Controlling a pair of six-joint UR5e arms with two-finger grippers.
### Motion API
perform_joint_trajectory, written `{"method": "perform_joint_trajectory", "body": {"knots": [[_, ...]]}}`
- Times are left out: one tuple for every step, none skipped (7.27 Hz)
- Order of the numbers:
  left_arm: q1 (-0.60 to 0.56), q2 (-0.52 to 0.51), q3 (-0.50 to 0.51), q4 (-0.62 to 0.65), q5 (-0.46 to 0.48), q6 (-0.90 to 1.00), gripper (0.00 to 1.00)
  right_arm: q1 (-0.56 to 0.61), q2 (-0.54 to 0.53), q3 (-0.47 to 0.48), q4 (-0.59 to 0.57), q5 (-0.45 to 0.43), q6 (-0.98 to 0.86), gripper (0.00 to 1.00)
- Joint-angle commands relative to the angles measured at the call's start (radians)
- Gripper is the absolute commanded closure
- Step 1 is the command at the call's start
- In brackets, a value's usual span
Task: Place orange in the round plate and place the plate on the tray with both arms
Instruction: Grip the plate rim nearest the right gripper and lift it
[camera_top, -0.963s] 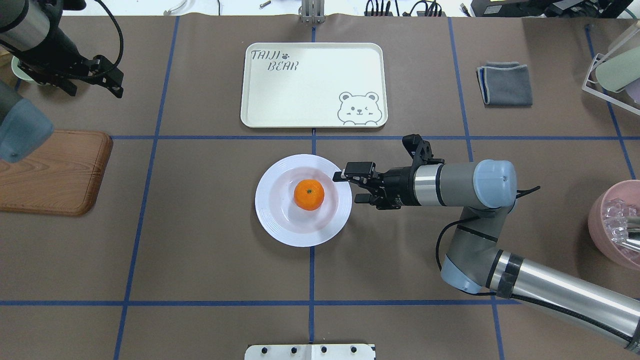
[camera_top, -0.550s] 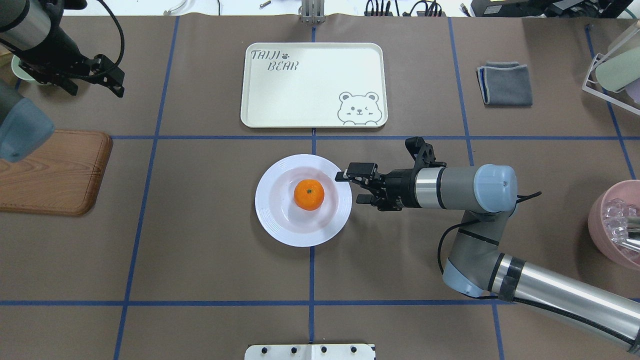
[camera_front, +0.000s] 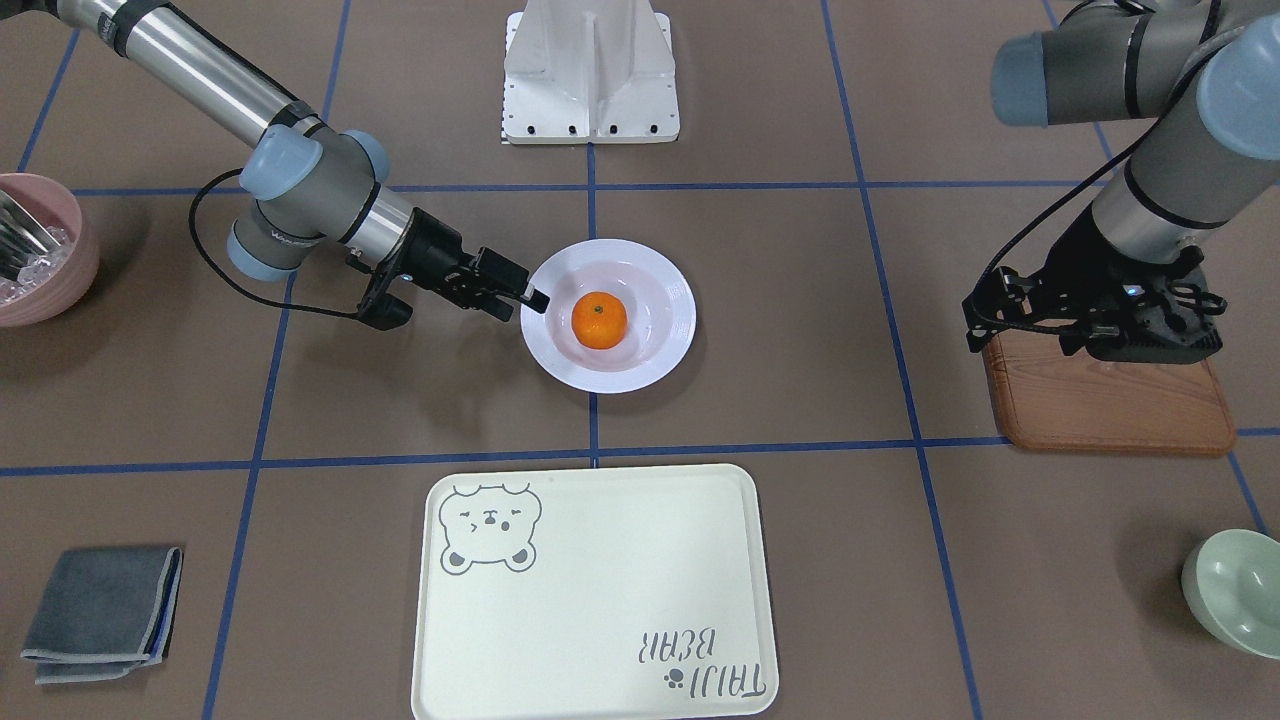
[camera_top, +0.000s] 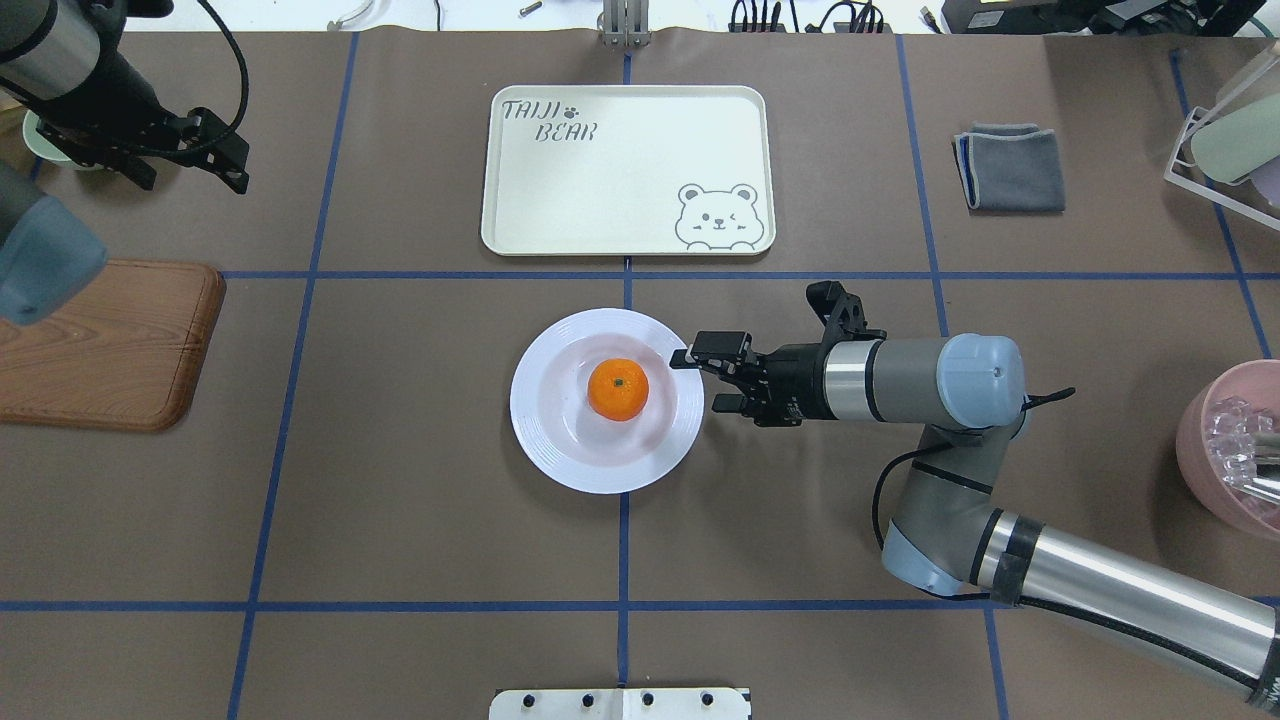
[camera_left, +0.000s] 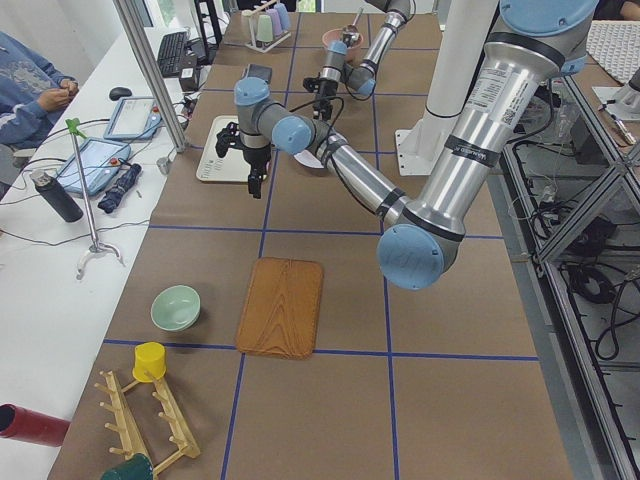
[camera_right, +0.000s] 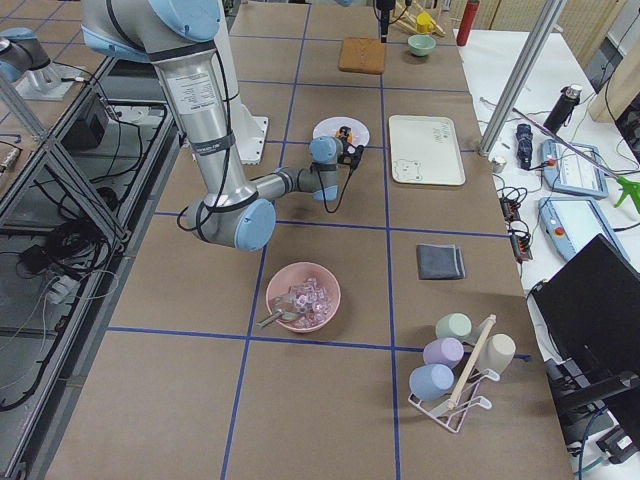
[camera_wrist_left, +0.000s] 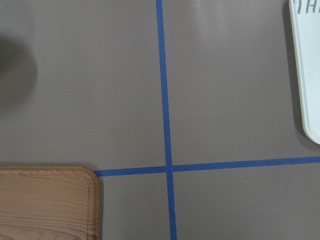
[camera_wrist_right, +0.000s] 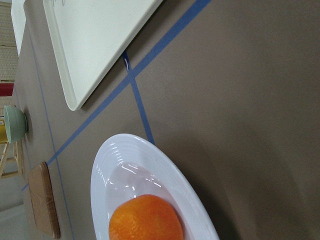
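Already past the fruit step, by the look of it: small round bright-orange mandarin-like orange (camera_top: 618, 389) lying loose in the well of the glossy white round deep plate (camera_top: 560, 452), mid-table. Large cream rectangular bear-print tray (camera_top: 640, 160) just beyond on the far side, bare, apart from the plate.

Black two-finger right gripper (camera_top: 698, 381) at the plate's right rim, tilted partway down, jaws parted, one finger over the ridged rim and the other lower, just outside the edge. Contact with the rim not clear. Nothing held.

Black left gripper (camera_top: 225, 160) well away at far left, hanging over bare table near the far corner of the brown wooden board (camera_top: 100, 340). Its fingers wide open; nothing seen in it.

Handling, as a guess:
- Plate probably ceramic or hard melamine: stiff, glossy so slippery, breakable if dropped, and heavy-ish for a one-sided pinch.
- Best taken by the wide ridged rim, thin enough to pinch, with some bite from the ridges.
- Safer pinched at two opposite points, right rim and left rim, to stay level.
- Orange round and free to roll, but probably kept in by the deep well if carried flat.
- Worth lifting low and setting down gently inside the tray's raised lip.
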Motion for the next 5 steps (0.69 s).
{"method": "perform_joint_trajectory", "body": {"knots": [[-0.002, 0.000, -0.002, 0.001, 0.000, 0.000, 0.02, -0.015, 0.006, -0.003, 0.002, 0.000, 0.020, 0.02], [-0.002, 0.000, -0.002, 0.001, 0.000, 0.000, 0.02, -0.018, 0.006, -0.003, 0.002, 0.000, 0.020, 0.02], [-0.002, 0.000, -0.002, 0.001, 0.000, 0.000, 0.02, -0.020, 0.006, -0.008, 0.002, 0.000, 0.020, 0.03], [-0.003, 0.000, -0.005, 0.001, 0.000, 0.000, 0.02, -0.026, 0.006, -0.010, 0.002, 0.000, 0.020, 0.04], [-0.003, 0.000, -0.005, 0.001, 0.000, 0.000, 0.02, -0.027, 0.007, -0.010, 0.002, 0.000, 0.020, 0.05]]}}
